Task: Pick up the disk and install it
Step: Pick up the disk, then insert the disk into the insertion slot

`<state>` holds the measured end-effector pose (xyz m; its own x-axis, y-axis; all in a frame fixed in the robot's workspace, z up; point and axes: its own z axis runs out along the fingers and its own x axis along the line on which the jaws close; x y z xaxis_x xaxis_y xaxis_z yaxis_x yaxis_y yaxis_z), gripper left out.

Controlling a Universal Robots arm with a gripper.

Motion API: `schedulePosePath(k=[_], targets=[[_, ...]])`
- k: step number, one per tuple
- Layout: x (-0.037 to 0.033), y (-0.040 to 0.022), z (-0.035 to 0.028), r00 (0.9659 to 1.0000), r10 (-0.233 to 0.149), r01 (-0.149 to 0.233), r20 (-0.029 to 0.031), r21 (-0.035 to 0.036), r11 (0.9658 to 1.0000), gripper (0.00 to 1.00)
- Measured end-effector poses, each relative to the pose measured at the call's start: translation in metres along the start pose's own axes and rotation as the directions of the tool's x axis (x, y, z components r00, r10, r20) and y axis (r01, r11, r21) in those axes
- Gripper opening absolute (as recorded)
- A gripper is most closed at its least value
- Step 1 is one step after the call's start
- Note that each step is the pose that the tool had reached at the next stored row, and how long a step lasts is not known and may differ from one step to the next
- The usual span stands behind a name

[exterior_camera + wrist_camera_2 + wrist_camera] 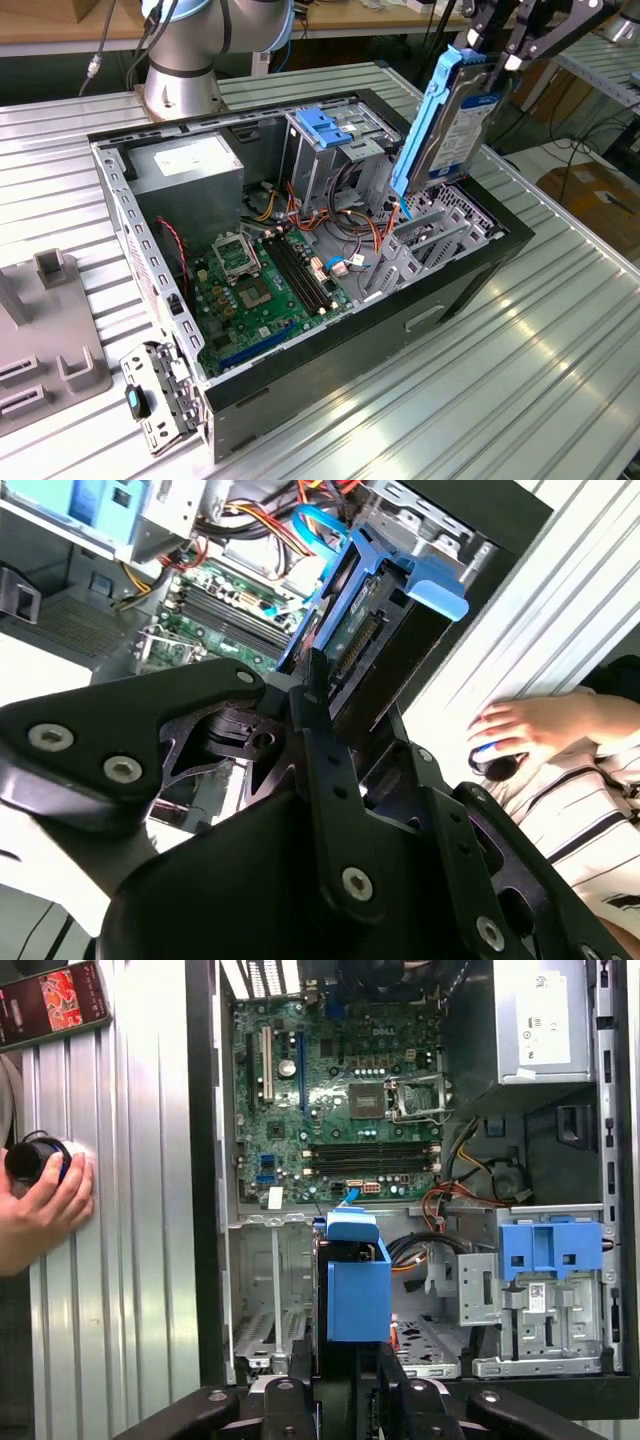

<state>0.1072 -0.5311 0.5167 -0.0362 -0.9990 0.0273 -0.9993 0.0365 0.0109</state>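
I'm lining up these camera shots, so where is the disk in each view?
Exterior view: the disk hangs from the pincer at the exterior view's right, above the case.
Second wrist view: the disk juts ahead of the pincer, connector showing.
First wrist view: the disk's blue end, over the case.
Shared landmark: green motherboard.

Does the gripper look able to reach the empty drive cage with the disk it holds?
Probably yes: the gripper holds the disk on edge above the open case, and the cage below looks bare; orange cables lie close beside it.
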Motion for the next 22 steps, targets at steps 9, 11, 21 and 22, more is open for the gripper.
schedulePosePath(k=[9, 11, 21, 22], targets=[[0.0194, -0.0008, 0.0093, 1.0000, 0.000, 0.000, 0.0001, 0.0007, 1.0000, 0.35], [0.0218, -0.0010, 0.0145, 1.0000, 0.000, 0.000, 0.0000, 0.0010, 1.0000, 0.35], [0.0269, -0.0013, 0.0259, 1.0000, 0.000, 0.000, 0.0000, 0.0020, 1.0000, 0.35], [0.0269, -0.0013, 0.0259, 1.0000, 0.000, 0.000, 0.0000, 0.0020, 1.0000, 0.35]])
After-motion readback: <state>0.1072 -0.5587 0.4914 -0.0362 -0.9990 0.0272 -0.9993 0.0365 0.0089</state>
